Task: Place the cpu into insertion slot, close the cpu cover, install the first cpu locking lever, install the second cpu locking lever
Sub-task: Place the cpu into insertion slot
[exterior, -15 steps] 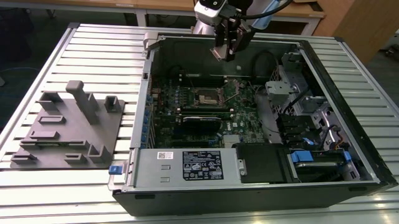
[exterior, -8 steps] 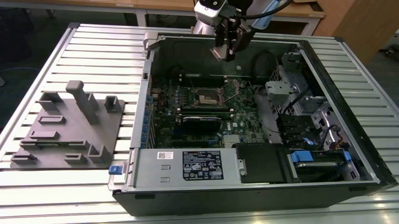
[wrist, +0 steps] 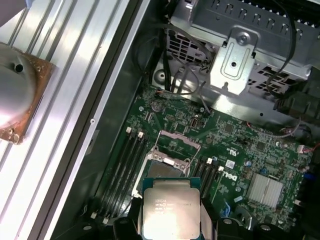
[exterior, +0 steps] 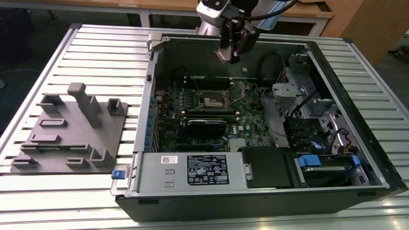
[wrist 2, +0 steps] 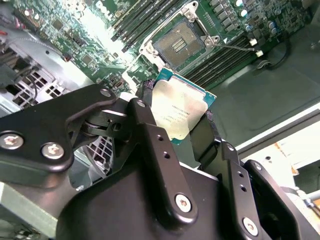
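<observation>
Second wrist view: tool clenched on cpu, above insertion slot, well apart.

Robotics lab or workshop: slatted aluminium bench, opened computer case, grey jig plate

One cpu, one insertion slot, one computer case, one grey fixture.
</observation>
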`<act>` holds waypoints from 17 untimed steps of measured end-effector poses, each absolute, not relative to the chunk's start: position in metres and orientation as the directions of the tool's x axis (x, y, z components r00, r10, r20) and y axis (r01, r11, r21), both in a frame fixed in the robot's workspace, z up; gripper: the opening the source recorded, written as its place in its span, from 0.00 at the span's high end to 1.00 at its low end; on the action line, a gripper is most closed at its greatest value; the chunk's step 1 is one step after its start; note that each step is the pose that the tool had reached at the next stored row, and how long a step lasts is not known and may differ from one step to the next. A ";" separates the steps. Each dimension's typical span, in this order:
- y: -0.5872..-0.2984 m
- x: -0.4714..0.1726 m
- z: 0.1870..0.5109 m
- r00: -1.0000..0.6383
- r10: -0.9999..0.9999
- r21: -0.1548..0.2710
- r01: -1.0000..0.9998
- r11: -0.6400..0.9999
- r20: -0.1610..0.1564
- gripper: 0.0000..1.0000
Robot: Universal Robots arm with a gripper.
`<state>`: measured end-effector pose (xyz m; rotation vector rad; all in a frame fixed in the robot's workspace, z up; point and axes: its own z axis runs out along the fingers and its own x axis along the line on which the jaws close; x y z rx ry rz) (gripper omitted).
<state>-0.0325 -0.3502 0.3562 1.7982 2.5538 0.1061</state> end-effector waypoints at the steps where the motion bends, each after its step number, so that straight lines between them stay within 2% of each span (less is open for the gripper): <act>1: -0.350 -0.033 0.356 -0.326 0.945 0.065 0.944 0.324 0.026 0.46; 7: -0.350 -0.035 0.353 -0.255 0.967 0.065 0.965 0.253 0.025 0.46; 17: -0.350 -0.036 0.352 -0.250 0.968 0.065 0.967 0.248 0.025 0.46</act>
